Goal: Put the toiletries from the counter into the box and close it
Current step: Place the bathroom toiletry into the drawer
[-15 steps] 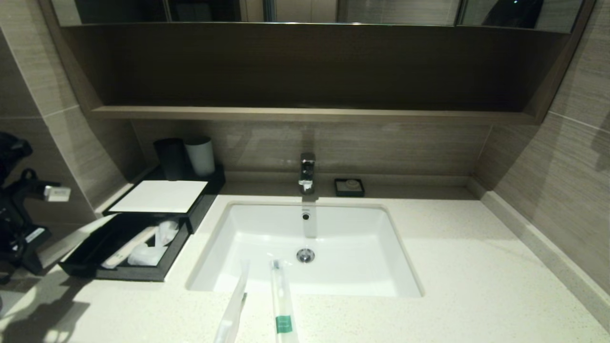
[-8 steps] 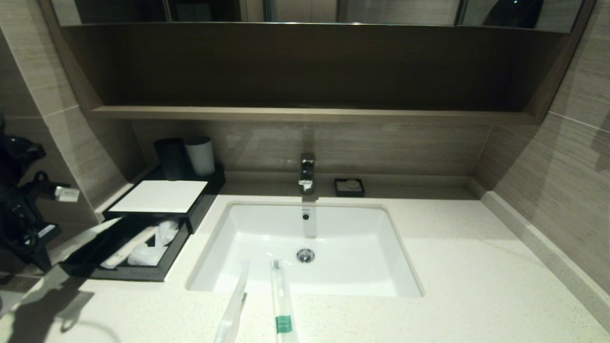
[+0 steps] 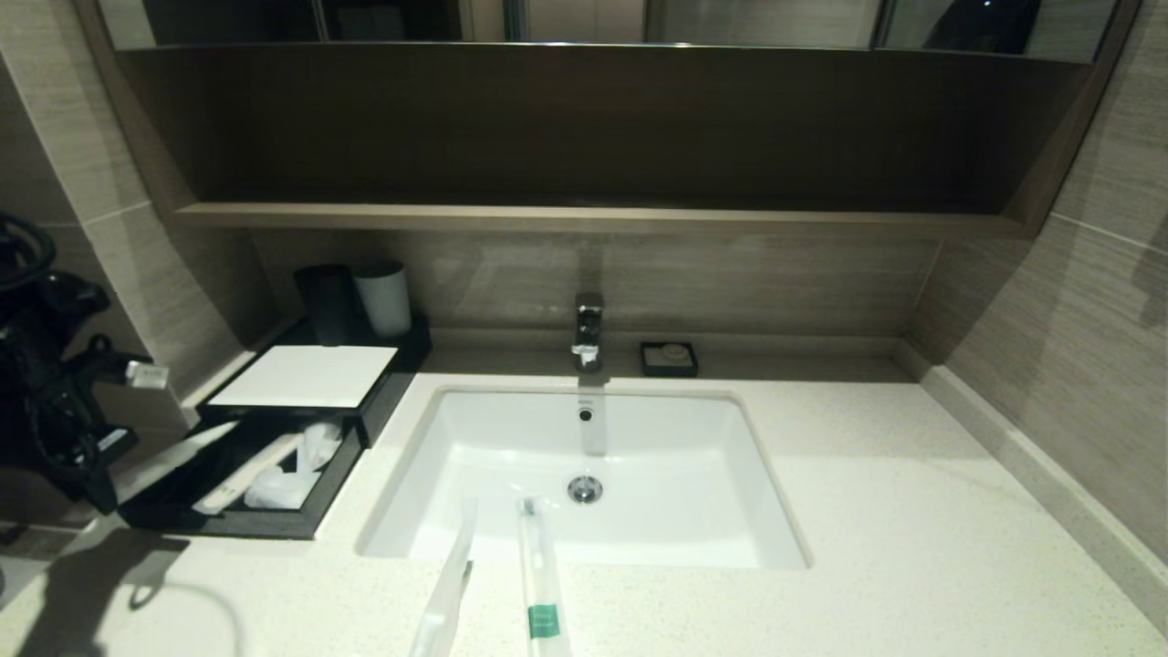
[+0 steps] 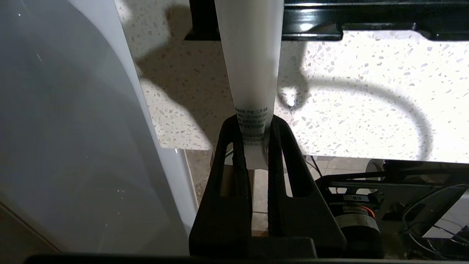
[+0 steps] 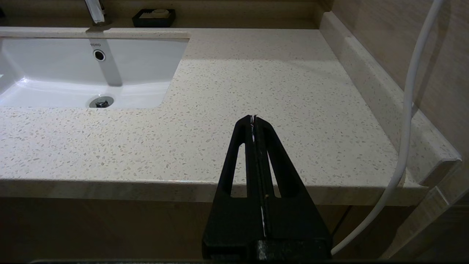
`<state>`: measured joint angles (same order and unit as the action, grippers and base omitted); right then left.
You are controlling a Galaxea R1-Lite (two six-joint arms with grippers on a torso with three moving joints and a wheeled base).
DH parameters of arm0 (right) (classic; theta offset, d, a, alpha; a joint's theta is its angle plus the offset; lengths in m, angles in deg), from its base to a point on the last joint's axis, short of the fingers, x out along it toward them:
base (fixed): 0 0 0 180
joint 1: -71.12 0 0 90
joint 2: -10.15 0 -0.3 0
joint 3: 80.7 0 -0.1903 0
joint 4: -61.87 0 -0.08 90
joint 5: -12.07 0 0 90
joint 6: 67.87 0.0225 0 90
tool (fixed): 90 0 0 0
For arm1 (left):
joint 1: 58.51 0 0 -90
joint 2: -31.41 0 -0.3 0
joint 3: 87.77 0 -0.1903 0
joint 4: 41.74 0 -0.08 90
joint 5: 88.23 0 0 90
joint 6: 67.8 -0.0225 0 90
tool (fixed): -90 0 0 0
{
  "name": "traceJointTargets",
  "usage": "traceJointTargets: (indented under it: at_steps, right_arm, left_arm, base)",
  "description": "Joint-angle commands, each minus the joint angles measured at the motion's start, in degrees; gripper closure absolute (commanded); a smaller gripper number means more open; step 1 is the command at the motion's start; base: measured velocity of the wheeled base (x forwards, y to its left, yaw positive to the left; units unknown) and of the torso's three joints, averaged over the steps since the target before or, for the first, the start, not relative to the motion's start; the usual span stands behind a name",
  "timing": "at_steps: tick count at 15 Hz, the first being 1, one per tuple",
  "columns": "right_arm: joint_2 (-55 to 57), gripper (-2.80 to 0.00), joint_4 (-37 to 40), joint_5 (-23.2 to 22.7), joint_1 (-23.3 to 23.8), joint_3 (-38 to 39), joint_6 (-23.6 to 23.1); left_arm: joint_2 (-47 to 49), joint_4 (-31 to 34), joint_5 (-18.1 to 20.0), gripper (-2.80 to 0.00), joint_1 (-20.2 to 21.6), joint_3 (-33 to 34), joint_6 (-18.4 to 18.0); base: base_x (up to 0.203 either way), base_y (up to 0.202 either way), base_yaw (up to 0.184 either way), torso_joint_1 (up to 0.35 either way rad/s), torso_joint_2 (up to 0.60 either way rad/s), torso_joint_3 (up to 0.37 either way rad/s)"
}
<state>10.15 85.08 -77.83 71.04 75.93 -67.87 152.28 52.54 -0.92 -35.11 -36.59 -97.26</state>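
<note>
At counter's left edge, left gripper (image 3: 137,447) edged rightward — wrapped stick (image 4: 253,73) clamped.

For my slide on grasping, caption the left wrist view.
Left gripper fingers pinch a slim translucent white wrapped stick above the speckled cream stone counter.

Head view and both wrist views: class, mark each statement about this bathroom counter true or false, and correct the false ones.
1. The left gripper grips a wrapped stick. True.
2. The box drawer is pushed shut. False: it is pulled out, with items inside.
3. Two wrapped sticks lie at the sink's front edge. True.
4. The right gripper holds a cup. False: it is shut on nothing, at the counter's front edge.
</note>
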Motion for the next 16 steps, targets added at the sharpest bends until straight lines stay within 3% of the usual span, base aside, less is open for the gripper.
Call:
traceJointTargets:
  at_steps: [1,16]
  right_arm:
    - [0.0,0.00,0.0,0.0,0.0,0.1,0.0]
    - [-0.1,0.00,0.0,0.0,0.0,0.1,0.0]
  left_arm:
    - [1.4,0.1,0.1,0.00,-0.5,-0.4,-0.2]
    - [5.9,-0.3,0.7,0.00,-3.1,-4.5,1.3]
  base:
    - [0.000,0.000,0.000,0.000,0.00,0.000]
    - [0.000,0.000,0.000,0.000,0.00,0.000]
